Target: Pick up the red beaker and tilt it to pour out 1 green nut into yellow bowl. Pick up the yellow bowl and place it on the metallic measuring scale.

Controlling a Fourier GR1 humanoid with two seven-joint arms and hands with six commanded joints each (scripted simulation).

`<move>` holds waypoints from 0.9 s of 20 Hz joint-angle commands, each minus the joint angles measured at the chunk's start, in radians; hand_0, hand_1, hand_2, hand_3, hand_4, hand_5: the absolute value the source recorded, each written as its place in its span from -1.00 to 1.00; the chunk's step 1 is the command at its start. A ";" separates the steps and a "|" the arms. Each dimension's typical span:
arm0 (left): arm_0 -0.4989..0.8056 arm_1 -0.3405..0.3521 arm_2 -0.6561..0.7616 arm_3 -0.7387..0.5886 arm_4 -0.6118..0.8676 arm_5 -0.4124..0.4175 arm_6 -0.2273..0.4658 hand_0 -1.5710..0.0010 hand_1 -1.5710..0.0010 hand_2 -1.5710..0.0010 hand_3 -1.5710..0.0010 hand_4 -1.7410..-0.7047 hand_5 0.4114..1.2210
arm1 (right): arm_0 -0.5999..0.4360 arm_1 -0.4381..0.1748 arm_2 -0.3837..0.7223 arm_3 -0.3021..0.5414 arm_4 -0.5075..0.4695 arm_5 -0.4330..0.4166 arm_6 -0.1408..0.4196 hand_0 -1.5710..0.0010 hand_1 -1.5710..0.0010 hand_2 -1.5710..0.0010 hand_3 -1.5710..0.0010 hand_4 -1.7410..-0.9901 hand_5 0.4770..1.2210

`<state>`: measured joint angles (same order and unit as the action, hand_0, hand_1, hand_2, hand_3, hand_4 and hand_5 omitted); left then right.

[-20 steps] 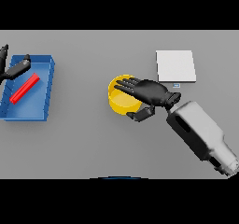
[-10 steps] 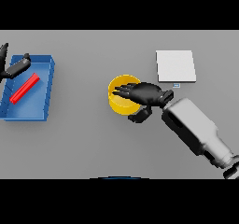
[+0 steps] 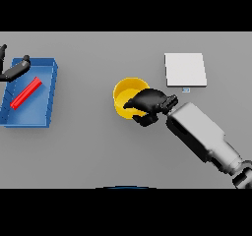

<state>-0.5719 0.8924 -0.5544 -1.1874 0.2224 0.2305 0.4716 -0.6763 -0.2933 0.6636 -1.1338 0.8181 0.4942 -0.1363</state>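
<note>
The yellow bowl (image 3: 124, 95) sits near the table's middle. My right hand (image 3: 148, 103) covers its right rim, with the fingers curled over the edge and the thumb below it. The red beaker (image 3: 26, 93) lies on its side in a blue tray (image 3: 44, 116) at the far left. My left hand (image 3: 14, 71) shows at the left edge, over the tray's upper left corner, fingers relaxed and holding nothing. The metallic measuring scale (image 3: 185, 70) lies flat at the upper right of the bowl. No green nut is visible.
Bare grey table lies between the tray and the bowl and along the front edge. My right forearm (image 3: 204, 137) stretches from the lower right toward the bowl.
The right hand has lowered a little and its fingers have curled at the rim of the yellow bowl, which has stayed in place. The left hand and the beaker have stayed put.
</note>
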 commanded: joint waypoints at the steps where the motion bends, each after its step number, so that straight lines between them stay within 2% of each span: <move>1: 0.006 0.001 0.004 0.003 0.004 0.000 -0.009 1.00 1.00 1.00 1.00 0.83 -0.23 | -0.002 0.003 0.002 0.003 -0.002 0.009 0.005 0.08 0.15 0.20 0.40 -0.33 0.45; 3: 0.009 0.003 0.000 -0.013 0.001 0.010 0.009 1.00 1.00 1.00 1.00 0.82 -0.22 | 0.005 -0.009 0.007 -0.014 -0.018 0.045 -0.002 -0.31 -0.26 -0.23 0.12 -0.55 0.65; 4: -0.001 0.003 -0.004 -0.017 -0.005 0.008 0.019 1.00 1.00 1.00 1.00 0.82 -0.22 | -0.002 -0.014 0.012 -0.009 -0.021 0.058 -0.010 -0.45 -0.41 -0.38 -0.10 -0.64 0.72; 6: 0.006 0.006 -0.003 -0.021 0.002 0.003 0.013 1.00 1.00 1.00 1.00 0.82 -0.22 | -0.003 -0.019 0.006 -0.009 -0.034 0.069 -0.015 -0.65 -0.62 -0.61 -0.30 -0.75 0.82; 8: 0.001 0.005 0.001 -0.018 0.004 0.004 0.019 1.00 1.00 1.00 1.00 0.81 -0.22 | 0.004 -0.025 0.004 -0.018 -0.042 0.063 -0.014 -0.77 -0.76 -0.67 -0.45 -0.84 0.88; 13: 0.007 0.006 -0.002 -0.013 -0.003 0.011 0.011 1.00 1.00 1.00 1.00 0.81 -0.23 | -0.002 -0.050 -0.003 -0.045 -0.055 0.075 0.007 -0.93 -0.92 -0.85 -0.52 -0.95 0.96; 15: 0.006 0.009 -0.001 -0.018 -0.002 0.010 0.012 1.00 1.00 1.00 1.00 0.81 -0.23 | -0.011 -0.063 -0.025 -0.090 -0.083 0.098 0.016 -0.95 -0.95 -0.90 -0.52 -0.97 0.98; 18: 0.000 0.003 -0.006 -0.017 -0.007 0.009 0.012 1.00 1.00 1.00 1.00 0.82 -0.24 | -0.019 -0.104 -0.049 -0.161 -0.101 0.136 0.039 -0.98 -0.97 -0.92 -0.75 -0.97 0.99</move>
<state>-0.5723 0.8956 -0.5603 -1.2047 0.2155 0.2391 0.4834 -0.6963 -0.3984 0.6146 -1.2950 0.7169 0.6302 -0.0970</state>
